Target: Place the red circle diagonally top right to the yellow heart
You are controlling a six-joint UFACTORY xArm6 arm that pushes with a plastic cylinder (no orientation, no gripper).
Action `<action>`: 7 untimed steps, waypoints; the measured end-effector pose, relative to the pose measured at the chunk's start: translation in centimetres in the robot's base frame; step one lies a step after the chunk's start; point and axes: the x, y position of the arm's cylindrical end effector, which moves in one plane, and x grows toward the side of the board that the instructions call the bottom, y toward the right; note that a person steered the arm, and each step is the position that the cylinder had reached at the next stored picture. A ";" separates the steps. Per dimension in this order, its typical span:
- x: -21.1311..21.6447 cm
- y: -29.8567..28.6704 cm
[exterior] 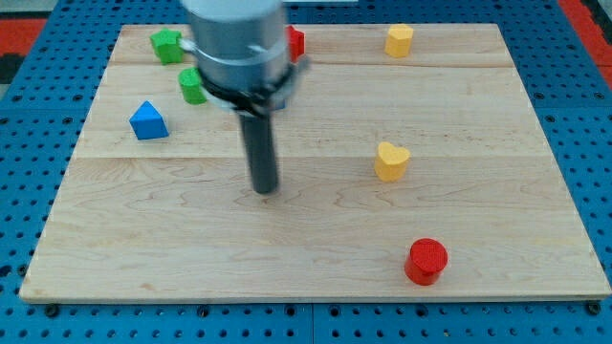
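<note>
Presently catalogued on wooden counter (316, 268), set over blue pegboard (29, 143):

- Red circle (426, 261): low at the view's right, near counter's bottom edge, standing alone.
- Yellow heart (391, 161): right of centre, above and slightly left of red circle, well apart from it.
- Yellow block (399, 40), shape roughly pentagonal: at the view's top, above yellow heart, close to counter's far edge.
- Blue triangle (148, 120): at the view's left, mid-height.
- Green block (166, 45), shape irregular: top left corner region.
- Second green block (192, 86): below and right of the first, partly hidden behind arm housing (237, 43).
- Red block (295, 42): top centre, mostly hidden by arm housing; shape cannot be told.
- My tip (264, 189): end of dark rod, moving over bare wood left of centre, touching no block; well left of yellow heart, far up-left of red circle, right of blue triangle.
- Hand: none fitted; rod only, so spread or pressed state not applicable.
</note>
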 end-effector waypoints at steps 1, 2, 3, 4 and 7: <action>5.9 6.1; 10.8 9.8; 10.3 15.7; 7.6 18.5; 3.8 25.4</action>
